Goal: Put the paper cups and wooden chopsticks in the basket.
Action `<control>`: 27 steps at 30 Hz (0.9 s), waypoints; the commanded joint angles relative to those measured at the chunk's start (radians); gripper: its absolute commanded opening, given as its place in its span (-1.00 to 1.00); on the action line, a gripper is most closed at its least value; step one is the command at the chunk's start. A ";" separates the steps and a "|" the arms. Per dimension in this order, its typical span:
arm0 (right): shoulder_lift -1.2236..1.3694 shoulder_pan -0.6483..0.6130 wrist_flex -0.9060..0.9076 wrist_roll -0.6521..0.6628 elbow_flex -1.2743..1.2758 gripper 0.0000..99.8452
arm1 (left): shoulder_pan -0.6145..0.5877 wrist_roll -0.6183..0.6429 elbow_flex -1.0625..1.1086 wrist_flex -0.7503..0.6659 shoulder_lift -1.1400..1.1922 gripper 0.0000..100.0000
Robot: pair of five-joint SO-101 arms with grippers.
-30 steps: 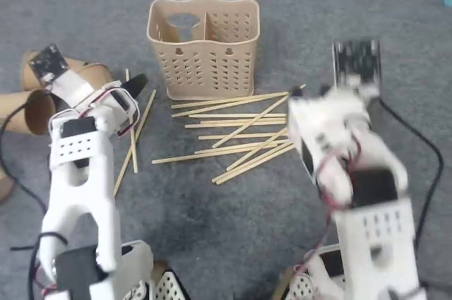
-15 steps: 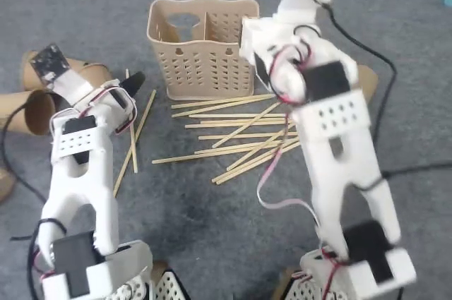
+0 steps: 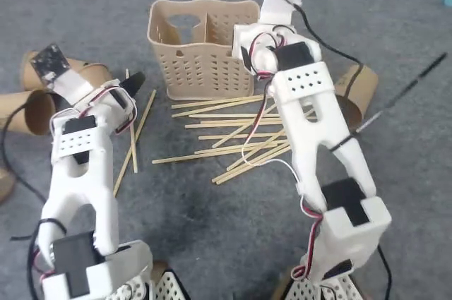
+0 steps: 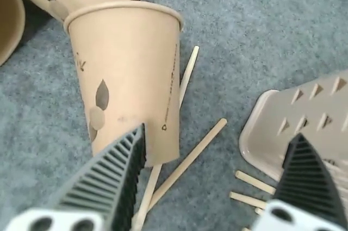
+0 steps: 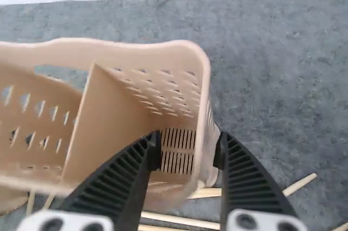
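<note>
Moved: right arm (image 3: 304,95) has swung off the chopsticks (image 3: 233,138) and stretched out to the right end of the basket (image 3: 205,67), uncovering a lone cup (image 3: 355,88) beside it; left arm (image 3: 81,145) has kept its place.
Cup count: four paper cups (image 3: 32,113) plain to see on the table, all on their sides. Three are clustered at the left, and the lone cup lies right of the right arm. A brown shape at the left edge is cut off; I cannot tell what it is.
Stick count: about twelve. Roughly ten lie crossed in a pile in front of the basket and two beside the left arm. Overlaps leave the count unsure.
Container: one basket, upright, with two compartments. The right compartment shows a bare slotted floor in the right wrist view. I cannot tell what the left one holds.
Left pincer: left gripper (image 4: 217,136) is spread wide and holds nothing, low beside the middle cup (image 4: 130,79) of the cluster. One fingertip overlaps that cup's end; contact cannot be told.
Right pincer: right gripper (image 5: 185,144) has its fingers parted with the end wall between them, at the basket's right end. One finger lines up over the right compartment, the other outside the end wall.
Edges: the basket stands near the table's far edge, with a pale wall behind it.
Open room: bare grey table (image 3: 212,229) lies between the arm bases in front of the pile. More lies at the right, crossed by a black cable (image 3: 409,85).
</note>
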 commanded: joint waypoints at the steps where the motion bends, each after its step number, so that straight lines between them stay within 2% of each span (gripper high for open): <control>1: 0.027 0.010 0.010 -0.005 -0.049 -0.73 | 0.011 -0.051 -0.015 -0.026 -0.005 -0.24; 4: 0.068 0.012 0.028 0.020 -0.049 -0.98 | 0.011 -0.055 -0.015 -0.026 -0.005 -0.24; 5: 0.081 0.012 0.035 0.054 -0.049 -0.99 | 0.011 -0.057 -0.015 -0.026 -0.005 -0.24; 8: 0.093 0.010 0.093 0.117 -0.051 -0.99 | 0.011 -0.057 -0.015 -0.026 -0.003 -0.24; 15: 0.030 0.013 0.252 0.115 -0.051 -0.99 | 0.011 -0.058 -0.012 -0.043 0.000 -0.24; 20: -0.036 0.018 0.398 0.037 -0.052 -0.99 | 0.011 -0.058 -0.010 -0.043 0.000 -0.24; 27: -0.056 0.021 0.553 0.031 -0.068 -0.99 | 0.011 -0.058 -0.008 -0.043 0.000 -0.24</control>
